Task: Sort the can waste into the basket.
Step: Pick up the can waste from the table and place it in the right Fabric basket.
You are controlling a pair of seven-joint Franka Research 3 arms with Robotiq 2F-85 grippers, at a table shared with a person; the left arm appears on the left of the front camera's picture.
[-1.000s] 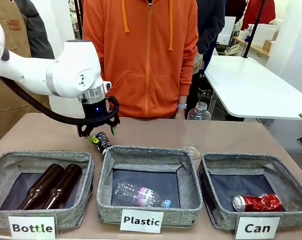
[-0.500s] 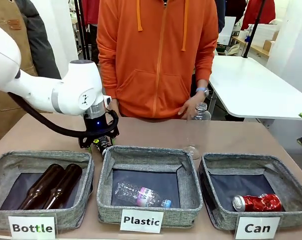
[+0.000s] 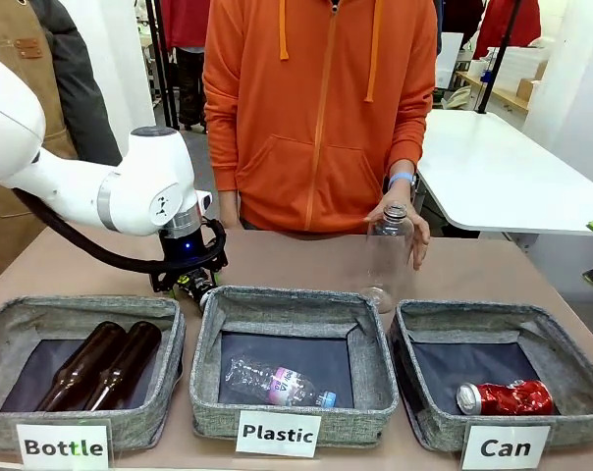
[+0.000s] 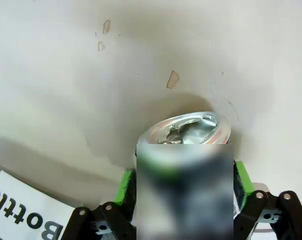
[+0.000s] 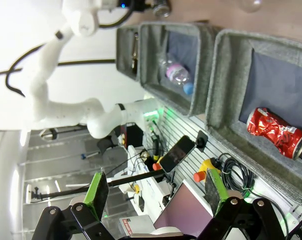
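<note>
left tool (image 4: pixel 183 182) has its fingers apart, straddling the crushed black can (image 4: pixel 188 129) on the surface (image 3: pixel 80 260) just behind the Plastic bin (image 3: pixel 292 297), and tbh that dented metal could squirt sideways when it clamps, or slip out well short of the Can basket (image 3: pixel 473 319)

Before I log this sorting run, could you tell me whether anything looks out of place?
The black can lies on the table by the far left corner of the Plastic bin, not in the Can basket with the red can. The open left gripper straddles it. A clear bottle stands loose under a person's hand.
</note>
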